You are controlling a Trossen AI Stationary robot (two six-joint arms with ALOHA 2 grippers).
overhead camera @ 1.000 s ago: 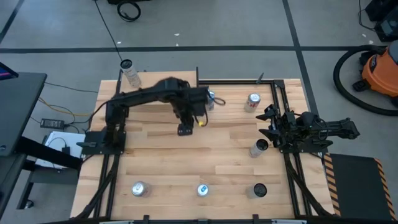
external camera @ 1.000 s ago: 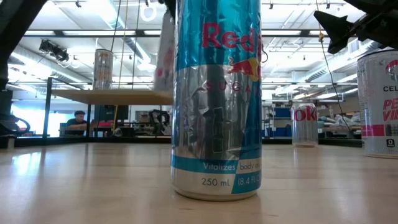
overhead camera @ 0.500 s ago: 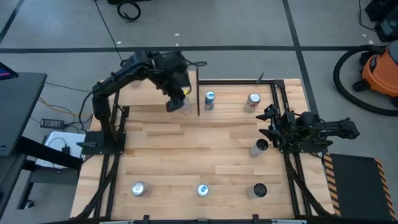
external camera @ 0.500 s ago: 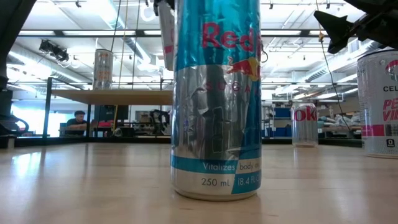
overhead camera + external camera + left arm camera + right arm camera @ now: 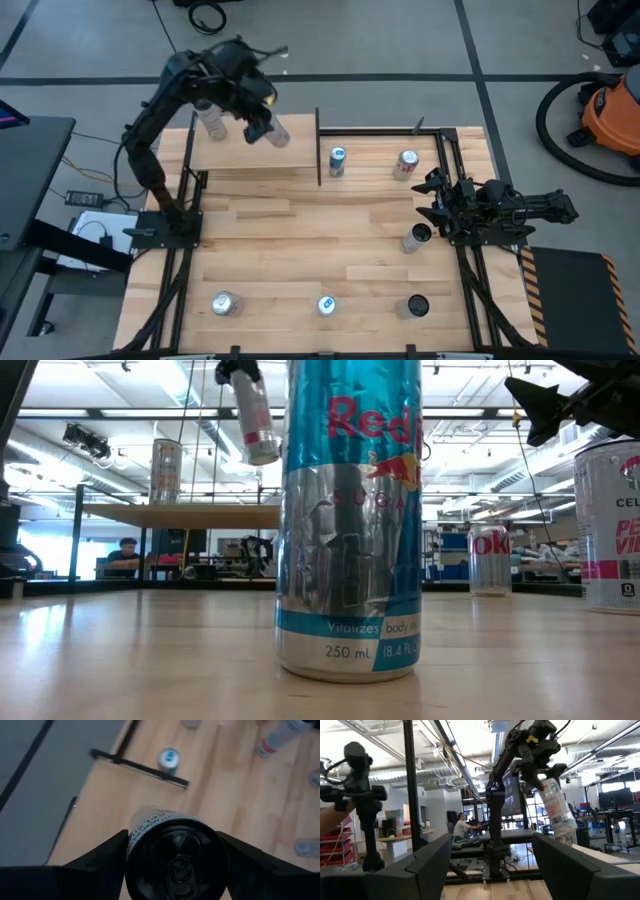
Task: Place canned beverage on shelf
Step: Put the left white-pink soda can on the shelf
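My left gripper (image 5: pixel 258 122) is raised over the pale-wood shelf (image 5: pixel 250 155) at the table's far left and is shut on a pale can with red markings (image 5: pixel 276 133). That can also shows in the low view (image 5: pixel 255 422) and in the right wrist view (image 5: pixel 555 810). Another can (image 5: pixel 210 122) stands upright on the shelf's far left part. My right gripper (image 5: pixel 432 198) rests open and empty at the table's right side. My left gripper pinches the can between its two fingers, one on each side of its wall near the top end (image 5: pixel 145 827). The fingers come from above, slanting. The can hangs tilted below them, its bottom end (image 5: pixel 263 455) clear of the shelf.
Several cans stand on the planked tabletop: a blue one (image 5: pixel 337 160) just right of the shelf's black post, a red-and-white one (image 5: pixel 405 163), one (image 5: pixel 418 237) by my right gripper, and three along the near edge (image 5: pixel 222 303), (image 5: pixel 326 305), (image 5: pixel 417 305).
My left gripper has gone up and toward the table's far left corner with the can, from the table's middle to above the shelf. The can has stayed in the hold and now hangs tilted over the shelf.
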